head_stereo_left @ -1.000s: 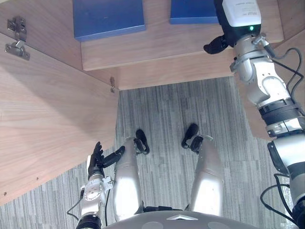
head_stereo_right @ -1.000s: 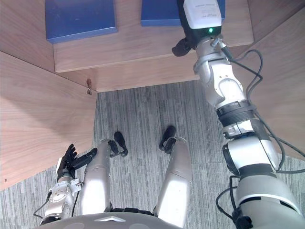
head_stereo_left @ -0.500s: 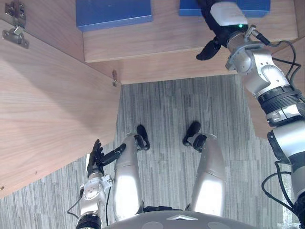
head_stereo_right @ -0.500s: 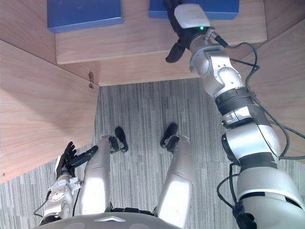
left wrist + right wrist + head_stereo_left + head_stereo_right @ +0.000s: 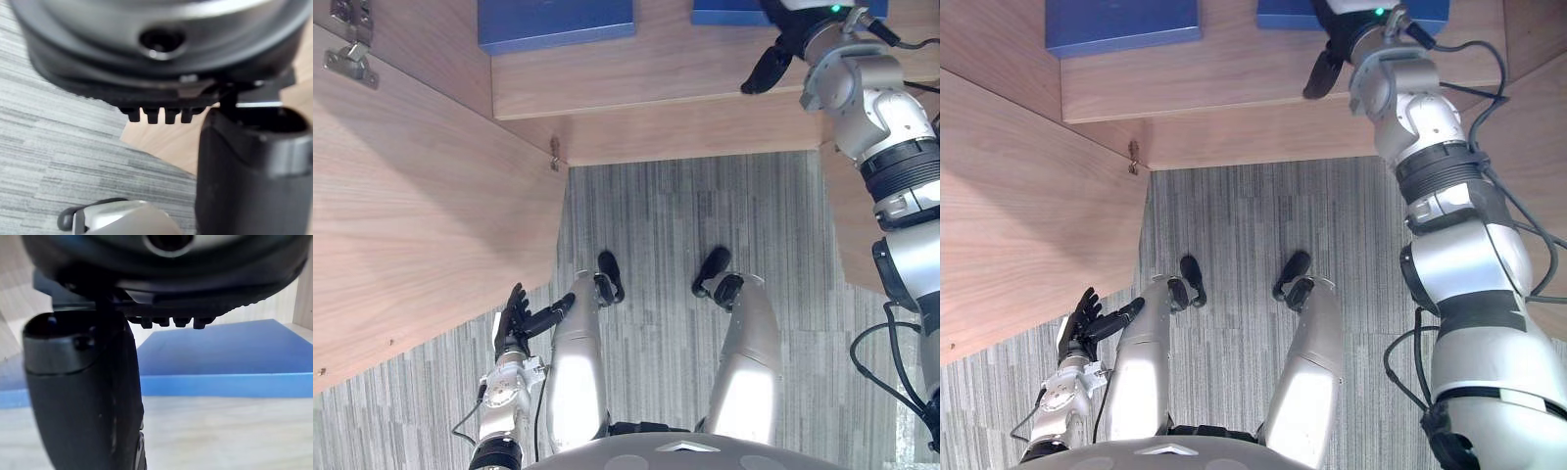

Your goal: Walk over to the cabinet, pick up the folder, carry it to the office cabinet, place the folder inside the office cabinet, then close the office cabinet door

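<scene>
Two blue folders lie flat on the cabinet's wooden shelf [image 5: 646, 73]: one at the left [image 5: 556, 22], one at the right [image 5: 724, 10]. My right hand [image 5: 766, 69] reaches into the cabinet above the right folder's near edge, thumb sticking out toward the left, fingers straight. In the right wrist view the right folder [image 5: 220, 352] lies just past the thumb [image 5: 88, 396], untouched. My left hand [image 5: 512, 321] hangs low beside my left leg, open and holding nothing.
The cabinet's open left door [image 5: 421, 215] slants across the left side, with a metal hinge [image 5: 347, 61] near its top. A wooden panel [image 5: 1538, 147] stands at the right. Grey striped carpet [image 5: 675, 215] lies below the shelf.
The camera has shifted a little, so the shelf sits higher in view. My right hand has gone farther into the cabinet over the right folder. The left hand hangs as before.
</scene>
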You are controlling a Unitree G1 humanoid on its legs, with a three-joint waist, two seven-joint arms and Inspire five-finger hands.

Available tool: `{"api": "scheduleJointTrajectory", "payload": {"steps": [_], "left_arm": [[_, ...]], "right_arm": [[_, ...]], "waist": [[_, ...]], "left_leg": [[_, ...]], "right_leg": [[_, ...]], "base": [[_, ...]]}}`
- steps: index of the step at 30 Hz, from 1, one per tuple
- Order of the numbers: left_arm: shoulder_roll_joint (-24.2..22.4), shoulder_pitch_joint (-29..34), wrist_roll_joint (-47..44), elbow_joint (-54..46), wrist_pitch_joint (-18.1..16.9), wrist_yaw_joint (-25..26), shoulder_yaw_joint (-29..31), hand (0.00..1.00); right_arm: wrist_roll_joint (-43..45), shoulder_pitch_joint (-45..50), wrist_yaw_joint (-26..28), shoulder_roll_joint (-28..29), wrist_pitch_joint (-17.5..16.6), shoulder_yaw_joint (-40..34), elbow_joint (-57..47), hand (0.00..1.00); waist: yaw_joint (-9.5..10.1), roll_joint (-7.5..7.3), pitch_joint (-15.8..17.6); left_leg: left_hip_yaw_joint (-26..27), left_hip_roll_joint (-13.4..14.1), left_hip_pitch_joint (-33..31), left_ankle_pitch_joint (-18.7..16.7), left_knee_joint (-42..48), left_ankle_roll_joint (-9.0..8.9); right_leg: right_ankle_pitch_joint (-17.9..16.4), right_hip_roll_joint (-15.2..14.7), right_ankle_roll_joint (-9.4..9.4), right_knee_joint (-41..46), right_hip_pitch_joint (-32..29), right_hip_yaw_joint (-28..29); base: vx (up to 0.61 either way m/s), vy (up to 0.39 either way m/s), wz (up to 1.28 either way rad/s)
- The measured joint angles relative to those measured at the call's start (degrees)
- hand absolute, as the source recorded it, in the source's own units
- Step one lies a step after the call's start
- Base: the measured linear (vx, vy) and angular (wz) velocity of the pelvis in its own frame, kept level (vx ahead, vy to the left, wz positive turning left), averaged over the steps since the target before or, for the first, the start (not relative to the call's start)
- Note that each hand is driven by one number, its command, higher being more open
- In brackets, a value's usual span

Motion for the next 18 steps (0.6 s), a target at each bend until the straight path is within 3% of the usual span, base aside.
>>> {"api": "scheduleJointTrajectory", "payload": {"steps": [4,14,18], "left_arm": [[-1.0,0.0,0.0,0.1,1.7,0.3,1.5,1.00],[-1.0,0.4,0.1,2.1,3.3,0.5,3.9,1.00],[-1.0,0.5,0.3,3.1,4.2,0.6,4.0,1.00]], "right_arm": [[0.0,0.1,-0.7,1.1,2.4,-2.6,0.2,1.00],[-2.3,0.1,-0.8,1.9,3.4,-3.5,0.9,1.00],[-2.4,1.3,-1.6,4.6,3.8,-3.5,0.7,1.00]], "waist": [[-0.33,-0.03,0.1],[-0.45,-0.91,0.6],[-0.53,-1.39,0.8]], "left_leg": [[-0.2,-0.1,2.2,1.5,-3.2,-0.58],[-0.1,-1.6,9.6,6.7,-15.0,-2.92],[0.1,-1.3,14.7,8.0,-19.4,-3.74]], "right_leg": [[0.1,0.4,-0.11,-2.0,2.5,-1.2],[0.2,1.4,-0.32,-7.3,8.1,-3.8],[0.2,3.0,-0.34,-10.2,12.9,-4.7]], "base": [[-0.01,-0.012,0.05],[0.03,-0.024,0.05],[0.06,-0.033,-0.05]]}}
